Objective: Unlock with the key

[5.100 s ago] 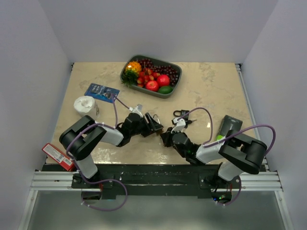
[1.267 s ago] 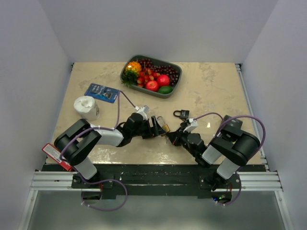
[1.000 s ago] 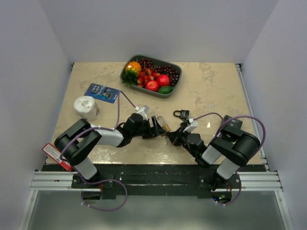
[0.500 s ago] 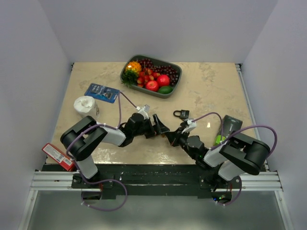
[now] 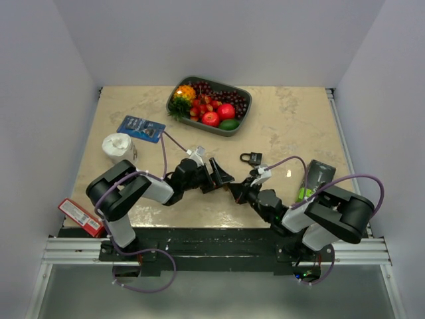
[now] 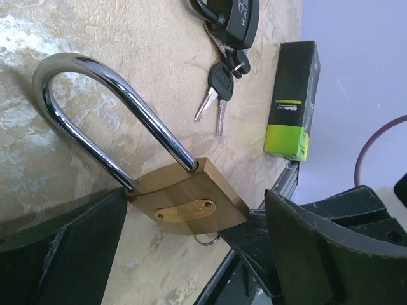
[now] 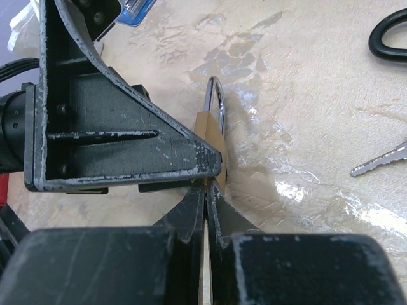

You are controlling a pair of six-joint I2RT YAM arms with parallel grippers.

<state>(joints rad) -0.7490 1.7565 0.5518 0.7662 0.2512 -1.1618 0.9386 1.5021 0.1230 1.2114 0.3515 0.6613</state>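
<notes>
With the brass padlock (image 6: 187, 204) held up off the surface (image 6: 127, 38), body toward the arm bases and shackle (image 6: 95, 108) pointing away, the keyway end faces the right end effector (image 7: 206, 187). That one is clenched tight right at the base of the padlock's body, apparently pinching the key (image 6: 205, 239); only a thin sliver shows between its fingers, plus a ring poking out under the body. Looks like key-in-lock, so the turn is the step in hand. Left end effector (image 5: 222, 174) is spread wide and gripping nothing, one finger on each side of the padlock, probably parked there to re-clamp and brace the body against twisting. Can't tell if the shackle has popped; both legs look seated from the left wrist view. A black padlock (image 6: 234, 19) with spare keys (image 6: 218, 89) sits beyond the brass padlock's shackle, clear of both arms. Risk: with nothing clamping it, the body may spin with the key.
</notes>
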